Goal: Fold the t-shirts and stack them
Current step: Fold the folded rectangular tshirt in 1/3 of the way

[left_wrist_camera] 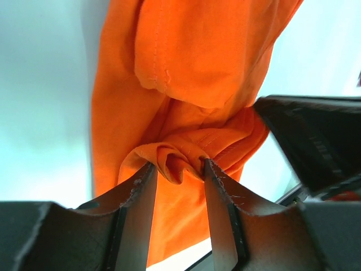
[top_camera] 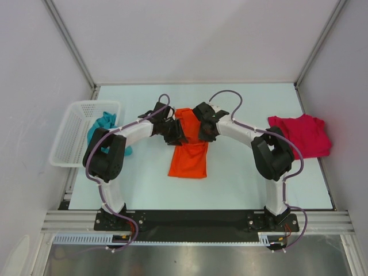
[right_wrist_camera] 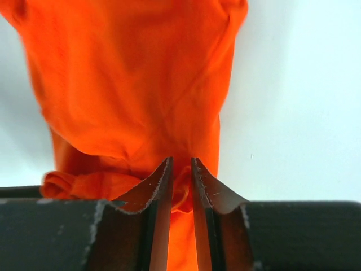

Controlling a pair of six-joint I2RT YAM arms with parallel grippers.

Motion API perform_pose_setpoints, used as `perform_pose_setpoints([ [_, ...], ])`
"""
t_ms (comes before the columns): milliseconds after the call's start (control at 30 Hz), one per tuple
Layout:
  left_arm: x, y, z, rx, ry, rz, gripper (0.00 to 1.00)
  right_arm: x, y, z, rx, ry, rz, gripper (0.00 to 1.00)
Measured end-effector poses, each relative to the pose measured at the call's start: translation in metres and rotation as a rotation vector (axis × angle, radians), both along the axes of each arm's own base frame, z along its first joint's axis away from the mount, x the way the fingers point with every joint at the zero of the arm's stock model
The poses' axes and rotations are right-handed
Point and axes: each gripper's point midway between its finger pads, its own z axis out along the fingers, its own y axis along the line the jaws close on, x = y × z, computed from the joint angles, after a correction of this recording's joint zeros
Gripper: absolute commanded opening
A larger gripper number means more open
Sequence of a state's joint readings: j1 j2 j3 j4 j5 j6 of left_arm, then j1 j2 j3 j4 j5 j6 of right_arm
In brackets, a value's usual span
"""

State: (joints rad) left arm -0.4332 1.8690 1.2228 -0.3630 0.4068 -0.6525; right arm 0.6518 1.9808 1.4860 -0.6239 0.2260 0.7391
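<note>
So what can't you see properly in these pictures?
Top view: the far end of the orange t-shirt is under the left gripper and right gripper.
Top view: the left arm covers part of the teal t-shirt.
Wrist views: the orange t-shirt runs past the picture edges, so its shape is unclear.

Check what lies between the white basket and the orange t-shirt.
In the top view: the teal t-shirt, spilling over the basket's edge, and the left arm, which crosses over to the orange t-shirt.

Pale table (top_camera: 241, 178), red t-shirt (top_camera: 302, 135), orange t-shirt (top_camera: 188, 160), basket (top_camera: 70, 131)
</note>
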Motion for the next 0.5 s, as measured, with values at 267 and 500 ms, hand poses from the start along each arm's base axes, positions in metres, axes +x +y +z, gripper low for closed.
perform_pose_setpoints([
  [267, 0.006, 0.013, -0.001, 0.009, 0.005, 0.023, 0.55, 0.027, -0.007, 0.018, 0.004, -0.061, -0.033, 0.25],
  [500, 0.009, 0.025, -0.002, 0.021, 0.012, 0.042, 0.55, 0.027, -0.014, 0.016, -0.012, -0.054, -0.044, 0.25],
])
